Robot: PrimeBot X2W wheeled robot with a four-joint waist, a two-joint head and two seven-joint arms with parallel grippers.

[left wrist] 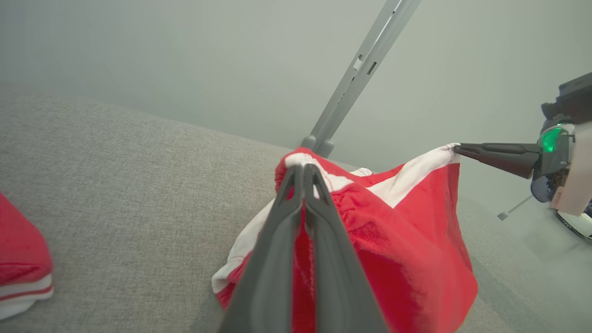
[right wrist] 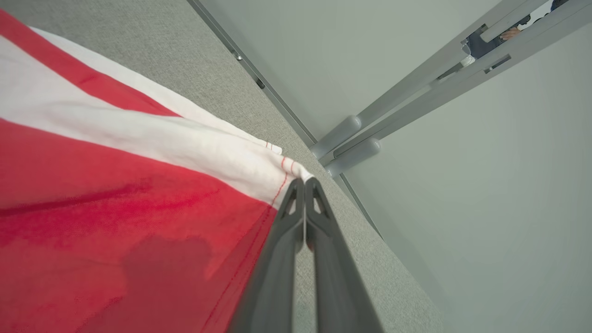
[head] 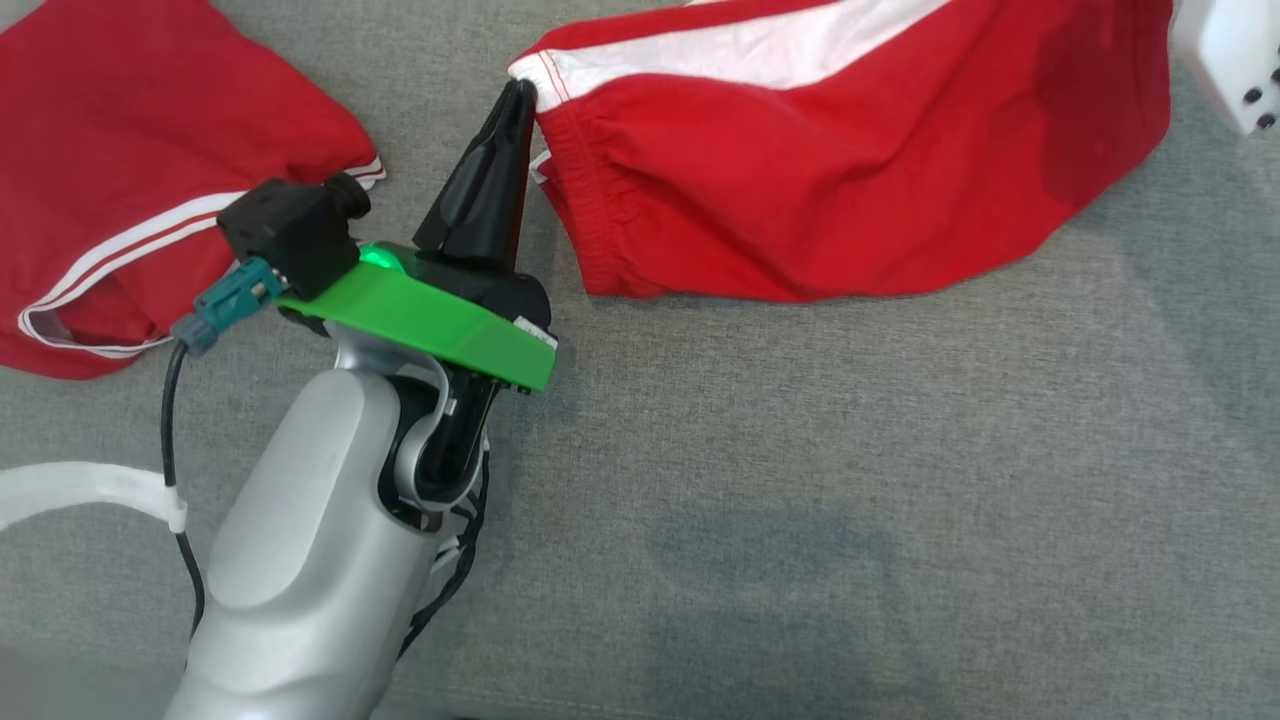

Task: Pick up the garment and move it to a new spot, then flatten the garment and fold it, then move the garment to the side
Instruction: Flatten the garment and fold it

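Observation:
The garment [head: 850, 170] is red with a broad white stripe and hangs stretched between my two grippers over the grey surface, its lower edge sagging onto it. My left gripper [head: 520, 92] is shut on its left corner at the hem; the left wrist view has those fingertips [left wrist: 305, 169] pinching the cloth [left wrist: 407, 222]. In the same view my right gripper [left wrist: 457, 148] holds the far white corner. In the right wrist view my right gripper [right wrist: 304, 181] is shut on the white corner of the garment [right wrist: 115, 208]. A pale part of my right arm [head: 1225, 60] is at the top right of the head view.
A second red garment with thin white stripes [head: 130, 180] lies at the far left, its edge also seen as a red fold [left wrist: 18, 266]. The grey fabric surface [head: 850, 500] spreads in front. Grey metal posts [right wrist: 351, 143] stand at the surface's far edge before a pale wall.

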